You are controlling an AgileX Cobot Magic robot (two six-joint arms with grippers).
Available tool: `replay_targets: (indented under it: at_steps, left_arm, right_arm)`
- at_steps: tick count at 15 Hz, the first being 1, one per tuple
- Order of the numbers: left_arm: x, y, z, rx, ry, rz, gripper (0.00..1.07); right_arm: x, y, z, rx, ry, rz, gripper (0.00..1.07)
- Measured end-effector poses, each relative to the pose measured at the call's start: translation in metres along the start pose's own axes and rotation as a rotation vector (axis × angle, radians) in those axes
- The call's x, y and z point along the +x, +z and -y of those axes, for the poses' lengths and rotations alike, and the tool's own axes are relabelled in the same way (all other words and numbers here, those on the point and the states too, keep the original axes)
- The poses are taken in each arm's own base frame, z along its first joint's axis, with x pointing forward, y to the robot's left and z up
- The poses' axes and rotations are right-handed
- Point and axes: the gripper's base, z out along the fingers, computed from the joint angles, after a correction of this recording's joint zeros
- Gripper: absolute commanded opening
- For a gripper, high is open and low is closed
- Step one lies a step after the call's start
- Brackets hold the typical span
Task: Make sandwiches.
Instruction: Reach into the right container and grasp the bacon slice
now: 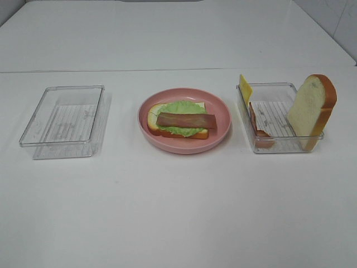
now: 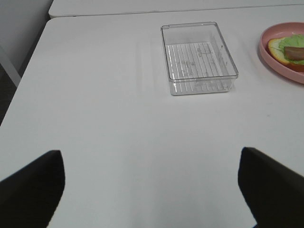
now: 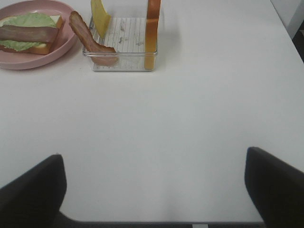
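Sandwich [image 1: 179, 121] on pink plate [image 1: 184, 148], worktop [image 1: 178, 223] centre. 3 o'clock tray [image 1: 280, 148]: bread slice [image 1: 311, 109], cheese [image 1: 245, 87], bacon strip [image 1: 260, 129]. 9 o'clock tray [image 1: 60, 143] empty. Left fingers [image 2: 33, 185], right fingers [image 3: 33, 190] spread apart, holding nothing.

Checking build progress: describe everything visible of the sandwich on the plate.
The sandwich is half built: one white, brown-crusted bread slice lying flat, a green lettuce leaf on it, one reddish-brown bacon strip across the top. No cheese or top slice shows. It sits inside the pink plate; nothing else touches it.
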Motion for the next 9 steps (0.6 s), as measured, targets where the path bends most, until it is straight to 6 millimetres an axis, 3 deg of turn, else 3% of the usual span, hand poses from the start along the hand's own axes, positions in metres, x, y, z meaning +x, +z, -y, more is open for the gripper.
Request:
replay_targets:
  at_steps: [3,4,7,9]
  left_arm:
    - [0.000,0.000,0.000,0.000,0.000,0.000,0.91]
    - [0.000,0.000,0.000,0.000,0.000,0.000,0.91]
    - [0.000,0.000,0.000,0.000,0.000,0.000,0.91]
    - [0.000,0.000,0.000,0.000,0.000,0.000,0.91]
  right_arm:
    - [-0.014,-0.001,0.000,-0.001,0.001,0.000,0.99]
    - [-0.032,0.002,0.000,0.000,0.002,0.018,0.99]
    - [-0.059,0.020,0.001,0.003,-0.001,0.042,0.99]
    - [-0.082,0.045,0.002,0.004,-0.012,0.040,0.99]
